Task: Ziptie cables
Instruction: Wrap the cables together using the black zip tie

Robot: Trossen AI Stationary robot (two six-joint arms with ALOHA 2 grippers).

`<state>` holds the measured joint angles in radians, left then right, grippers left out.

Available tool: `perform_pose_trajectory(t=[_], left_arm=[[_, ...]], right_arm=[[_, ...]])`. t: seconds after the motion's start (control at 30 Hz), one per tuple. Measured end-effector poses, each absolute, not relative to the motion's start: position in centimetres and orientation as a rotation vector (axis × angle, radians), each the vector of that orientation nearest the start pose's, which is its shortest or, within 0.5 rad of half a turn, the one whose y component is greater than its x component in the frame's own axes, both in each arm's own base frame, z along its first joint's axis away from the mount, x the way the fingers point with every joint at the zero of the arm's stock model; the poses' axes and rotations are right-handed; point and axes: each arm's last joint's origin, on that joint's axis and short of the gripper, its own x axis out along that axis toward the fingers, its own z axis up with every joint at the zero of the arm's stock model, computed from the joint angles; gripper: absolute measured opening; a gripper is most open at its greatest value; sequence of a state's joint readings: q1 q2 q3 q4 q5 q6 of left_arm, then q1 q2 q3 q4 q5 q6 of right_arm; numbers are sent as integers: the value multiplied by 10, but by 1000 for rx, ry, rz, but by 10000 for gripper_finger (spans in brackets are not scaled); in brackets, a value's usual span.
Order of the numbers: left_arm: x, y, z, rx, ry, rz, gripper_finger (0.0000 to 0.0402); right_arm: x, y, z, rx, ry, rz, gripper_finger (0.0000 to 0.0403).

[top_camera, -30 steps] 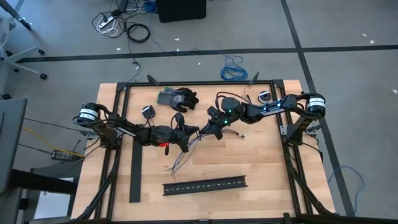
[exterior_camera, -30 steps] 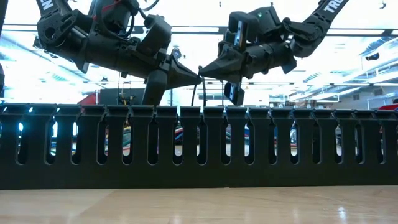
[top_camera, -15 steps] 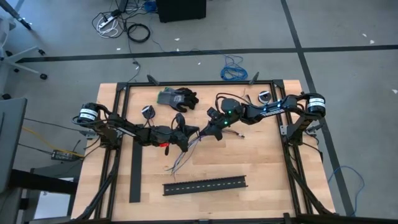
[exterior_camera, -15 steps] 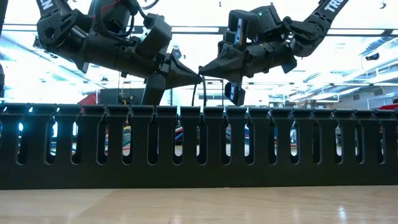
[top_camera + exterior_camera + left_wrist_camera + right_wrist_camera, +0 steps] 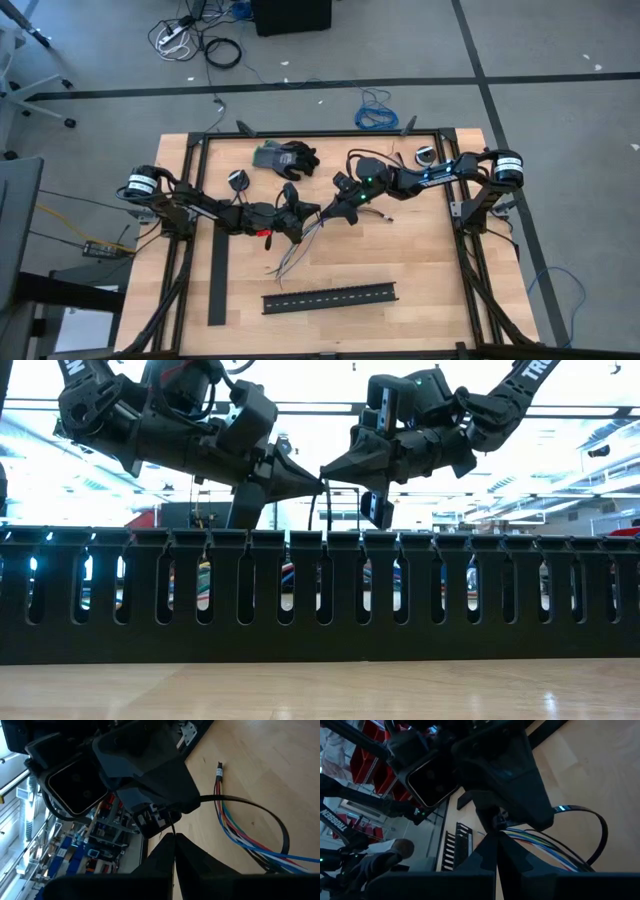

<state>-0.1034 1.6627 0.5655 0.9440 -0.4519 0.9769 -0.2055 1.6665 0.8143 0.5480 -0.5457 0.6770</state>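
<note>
While both pincers meet tip-to-tip | left pincer [image 5: 318, 482] closed | right pincer [image 5: 326, 473] closed | cables [image 5: 292, 255] below

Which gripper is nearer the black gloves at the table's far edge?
Left gripper, slightly. It sits below the gloves, a little right of them; the right gripper sits just beyond it, tip to tip.

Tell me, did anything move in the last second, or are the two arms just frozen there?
Nothing visibly changed. The left gripper and right gripper stay shut, tip to tip above the table, pinching a black zip tie looped around the cables. The slotted channel and the gloves lie where they were.
</note>
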Motion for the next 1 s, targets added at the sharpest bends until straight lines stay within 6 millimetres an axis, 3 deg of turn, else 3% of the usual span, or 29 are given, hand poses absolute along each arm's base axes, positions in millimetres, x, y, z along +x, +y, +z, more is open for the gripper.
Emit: perform_pose_trajectory(t=[0.23, 1.0], left_arm=[[301, -24, 161, 1075, 309, 225, 0], [301, -25, 158, 1058, 332, 218, 0]], right_arm=[[336, -56, 195, 788, 382, 242, 0], [335, -58, 189, 756, 415, 163, 0]])
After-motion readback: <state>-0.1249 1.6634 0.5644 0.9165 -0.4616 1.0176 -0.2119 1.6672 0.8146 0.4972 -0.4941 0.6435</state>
